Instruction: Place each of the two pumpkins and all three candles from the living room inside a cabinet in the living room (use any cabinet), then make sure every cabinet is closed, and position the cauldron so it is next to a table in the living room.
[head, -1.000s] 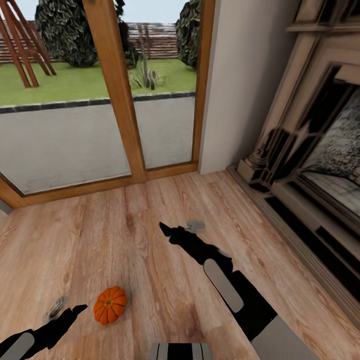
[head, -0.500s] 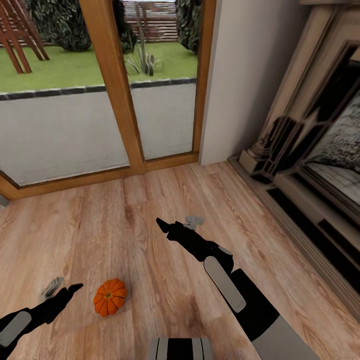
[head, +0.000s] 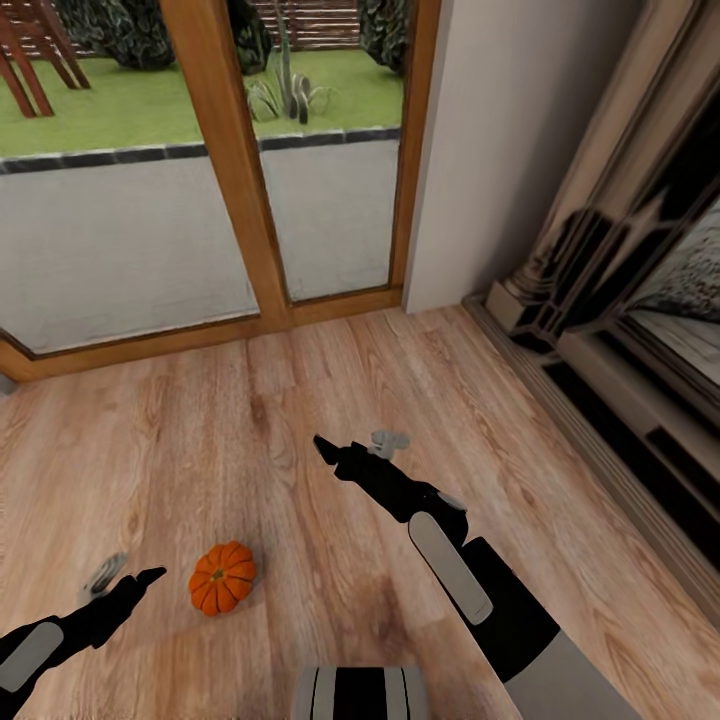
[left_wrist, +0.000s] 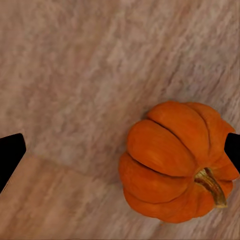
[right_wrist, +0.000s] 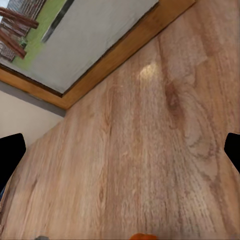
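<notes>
**Left arm lining up on a floor pumpkin**

One pumpkin (head: 222, 577) sits on the wooden floor (head: 300, 420), near the robot's base and just beside the left gripper (head: 125, 582), which hovers low with a sliver of bare floor between them. In the left wrist view the pumpkin (left_wrist: 175, 160) lies off-centre between the two dark fingertips, crowding one of them, and the jaws stand spread wide with nothing in them. The right gripper (head: 355, 455) hangs over bare boards further ahead, its fingertips far apart at the edges of its own wrist view, also empty.

To take the pumpkin cleanly, the left gripper should slide sideways until the fruit sits midway between the fingers, then come down so the pads meet the ribbed flanks at the widest girth, not the sloping crown; a round body squeezed off-centre is likely to roll away across the smooth floor.

The pumpkin is squat, with no real long axis. Its short brown stem (left_wrist: 212, 185) seems to lean to one side rather than stand straight up, though the angle is hard to judge from above.
</notes>
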